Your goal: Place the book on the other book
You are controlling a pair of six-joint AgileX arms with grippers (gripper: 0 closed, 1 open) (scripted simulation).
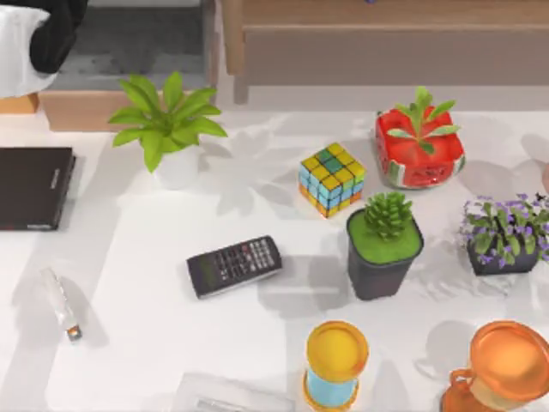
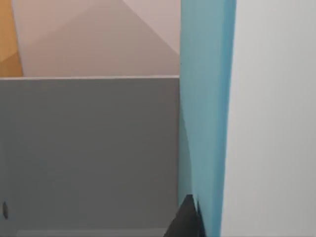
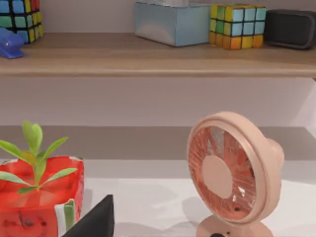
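1. One teal book (image 2: 205, 113) stands upright right against your left hand's finger (image 2: 187, 219); whether it is gripped, you cannot tell.
2. Left of the calculator (image 1: 234, 265), the black book (image 1: 33, 187) lies flat at the table (image 1: 129, 326) edge.

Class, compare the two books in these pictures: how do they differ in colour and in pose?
Colour: the teal-blue book is bright, while the black book is dark with pale lettering. Pose: the black book lies flat at the table's left edge; the teal-blue book stands on edge in the left wrist view, off the table.
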